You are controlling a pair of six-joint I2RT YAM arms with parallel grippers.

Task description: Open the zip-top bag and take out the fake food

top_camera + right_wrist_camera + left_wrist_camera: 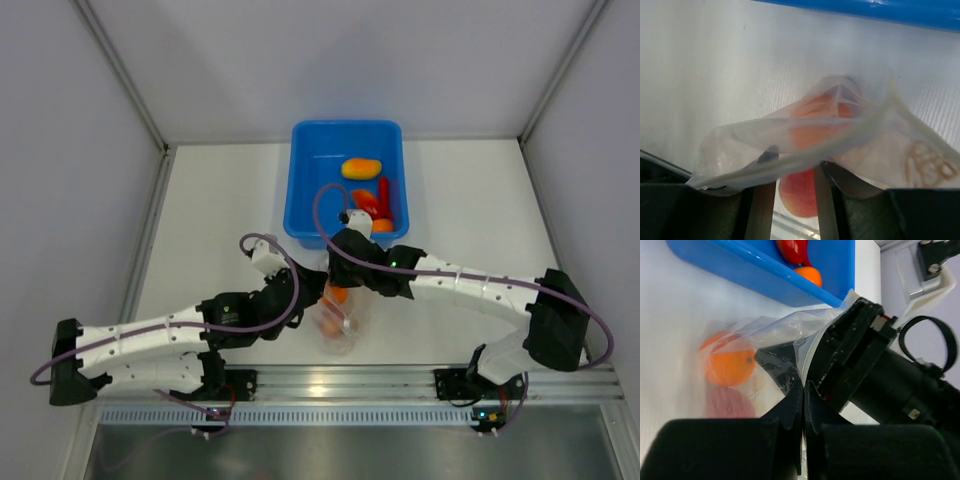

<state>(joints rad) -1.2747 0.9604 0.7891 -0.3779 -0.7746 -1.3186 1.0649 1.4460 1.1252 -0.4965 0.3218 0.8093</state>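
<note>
On the table (470,200), just in front of the blue tub (300,180): the bag (345,330), crumpled, with orange and pink food (730,365) inside. Left fingers (803,390) pressed shut on a fold of its plastic. Right fingers (794,165) partly apart, bag rim draped across the gap; unclear whether gripped. More food in the tub.

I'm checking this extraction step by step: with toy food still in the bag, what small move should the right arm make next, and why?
Probably move the right pincer deeper into the bag toward the pink-red piece before closing. It lies beyond that pincer's fingertips, inside the mouth of the zip-top bag, while the left pincer is shut on the bag's edge, anchoring it for a pull.
</note>
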